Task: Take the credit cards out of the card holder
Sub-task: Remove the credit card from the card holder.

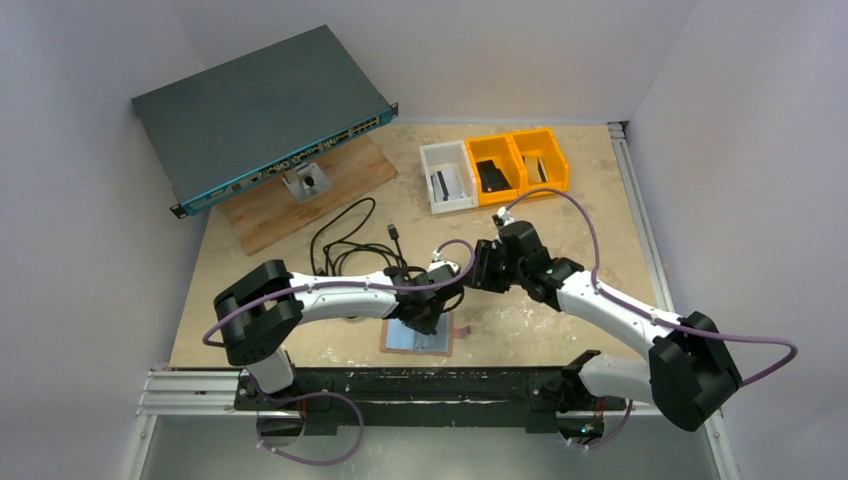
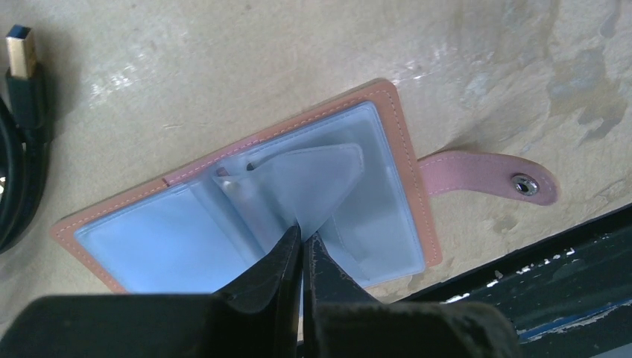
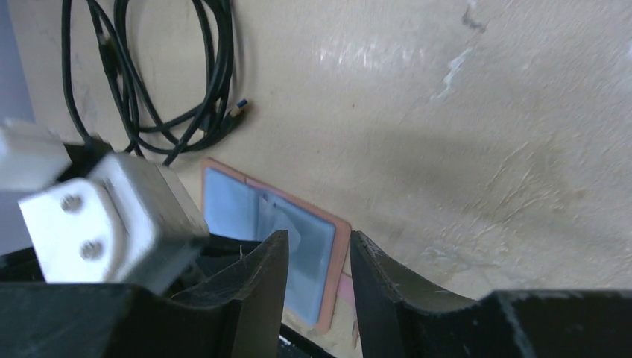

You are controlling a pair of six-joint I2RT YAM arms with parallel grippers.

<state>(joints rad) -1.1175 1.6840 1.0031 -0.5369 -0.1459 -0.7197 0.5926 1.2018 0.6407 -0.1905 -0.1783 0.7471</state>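
Note:
The card holder [image 1: 445,343] lies open and flat near the table's front edge, with its pink-brown rim [image 2: 406,156], clear pockets and snap tab [image 2: 492,177] showing. My left gripper [image 2: 302,233] is shut on a clear pocket flap [image 2: 313,175] and lifts it off the holder; it also shows in the top view [image 1: 425,312]. My right gripper [image 3: 319,237] is open and empty, hovering above and to the right of the holder [image 3: 313,253], and also shows in the top view [image 1: 478,268]. I cannot tell whether a card sits in the pockets. A white card with a black stripe [image 1: 447,183] lies in the white bin.
A black USB cable [image 1: 345,240] lies coiled behind the holder and also shows in the left wrist view [image 2: 19,112]. A white bin [image 1: 447,176] and two orange bins [image 1: 520,160] stand at the back. A network switch [image 1: 260,110] rests on a wooden board [image 1: 300,205]. A black rail [image 2: 536,291] runs along the front edge.

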